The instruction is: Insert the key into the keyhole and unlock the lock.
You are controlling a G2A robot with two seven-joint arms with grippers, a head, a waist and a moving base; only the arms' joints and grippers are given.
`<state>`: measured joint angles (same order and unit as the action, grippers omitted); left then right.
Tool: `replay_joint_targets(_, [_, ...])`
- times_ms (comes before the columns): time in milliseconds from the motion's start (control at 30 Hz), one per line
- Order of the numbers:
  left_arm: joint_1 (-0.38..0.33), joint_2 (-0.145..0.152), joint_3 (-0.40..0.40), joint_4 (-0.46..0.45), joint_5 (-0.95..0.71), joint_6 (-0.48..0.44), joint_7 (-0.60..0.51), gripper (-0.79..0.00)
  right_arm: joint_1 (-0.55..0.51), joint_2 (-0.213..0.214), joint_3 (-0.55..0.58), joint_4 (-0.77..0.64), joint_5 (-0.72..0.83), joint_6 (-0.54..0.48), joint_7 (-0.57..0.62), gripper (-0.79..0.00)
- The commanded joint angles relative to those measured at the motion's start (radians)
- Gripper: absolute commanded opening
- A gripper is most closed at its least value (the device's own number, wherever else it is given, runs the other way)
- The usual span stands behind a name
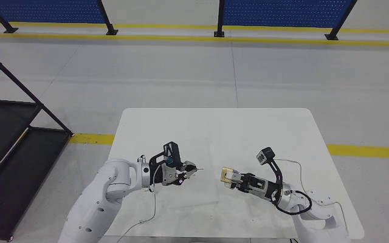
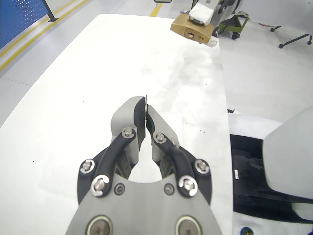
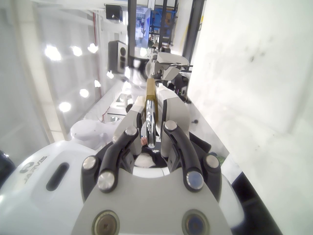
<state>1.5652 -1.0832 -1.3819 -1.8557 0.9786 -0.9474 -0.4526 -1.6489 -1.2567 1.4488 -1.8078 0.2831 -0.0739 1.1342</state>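
Bench: the white bench (image 1: 243,127) lies under both my arms, with faint grey smudges on its top in the stretch between my two claws.
Rack: a black frame rack (image 1: 24,140) stands on the floor, well apart from the bench on the far left.
Left claw: my left claw (image 2: 146,108) hangs over the near left part of the bench. Its fingers are pressed together on the key, and it points right, toward my other claw.
Right claw: my right claw (image 3: 152,103) hangs over the near right part of the bench, above the surface. It is clamped on the padlock, one finger on each flat side, and points left.
Padlock: the brass padlock (image 1: 227,175) is held off the bench. Its body sticks out past my right fingertips toward the left claw, near it but not touching.
Shackle: the padlock's silver shackle (image 3: 149,125) runs back between my right fingers toward the wrist.
Key: the key (image 2: 146,101) shows as a thin metal blade, edge-on, poking out past my left fingertips. Its tip aims right at the padlock, with a gap between them.
Keyhole: the keyhole (image 2: 190,35) sits in the padlock's end face, which is turned left toward the key.
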Motion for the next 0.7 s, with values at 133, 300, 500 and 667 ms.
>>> replay_joint_targets(133, [0.0,0.0,0.0,0.0,0.0,0.0,0.0,-0.785,0.0,0.0,0.0,0.0,0.0,0.0,0.0,-0.785])
replay_joint_targets(300, [-0.035,0.006,0.001,-0.058,0.261,-0.052,0.085,-0.785,0.0,0.0,0.0,0.0,0.0,0.0,0.0,-0.785])
replay_joint_targets(500, [-0.041,0.03,0.09,-0.168,0.957,0.038,0.374,-0.785,0.0,0.0,0.0,0.0,0.0,0.0,0.0,-0.785])
replay_joint_targets(667, [-0.011,0.074,0.163,-0.123,1.521,0.347,0.721,-0.785,0.0,0.0,0.0,0.0,0.0,0.0,0.0,-0.785])
